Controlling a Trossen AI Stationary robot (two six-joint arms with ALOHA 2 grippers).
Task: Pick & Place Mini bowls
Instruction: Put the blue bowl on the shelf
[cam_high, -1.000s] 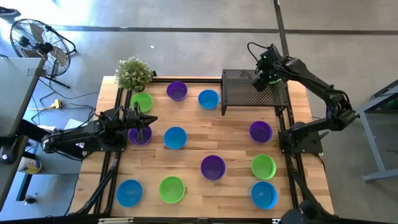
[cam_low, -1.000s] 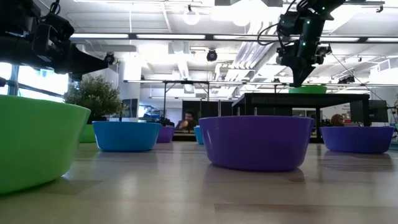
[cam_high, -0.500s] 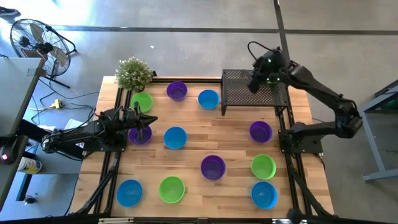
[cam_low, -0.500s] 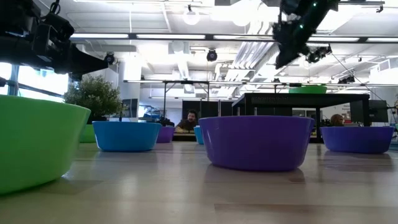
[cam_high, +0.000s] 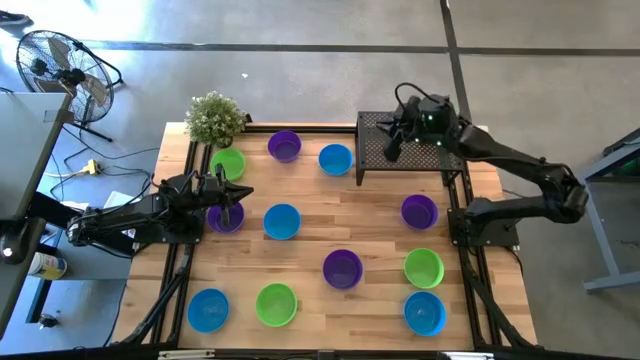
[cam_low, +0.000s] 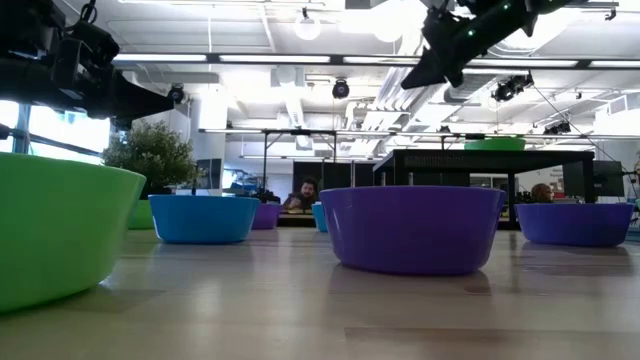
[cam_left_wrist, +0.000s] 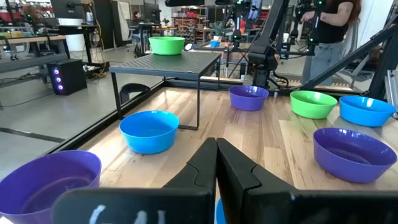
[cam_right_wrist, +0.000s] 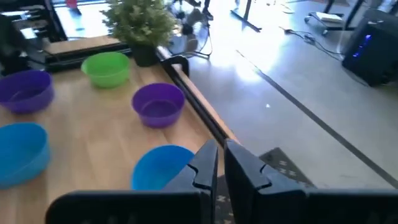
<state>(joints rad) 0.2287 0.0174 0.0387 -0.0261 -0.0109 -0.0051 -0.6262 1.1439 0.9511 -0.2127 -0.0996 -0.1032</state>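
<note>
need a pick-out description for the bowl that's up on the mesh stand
Find the black mesh stand at the table's far right corner. One lime green bowl sits on top of it. It is the only bowl raised off the wooden tabletop; every other one rests on the wood.

Mini bowls (cam_high: 282, 221) — blue, green, purple — upright, scattered apart on table (cam_high: 380, 215)

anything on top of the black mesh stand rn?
One lime green mini bowl sits on the black mesh stand, seen in the left wrist and low views. In the high view the right arm covers it; the right gripper hovers above the stand's left part.
</note>
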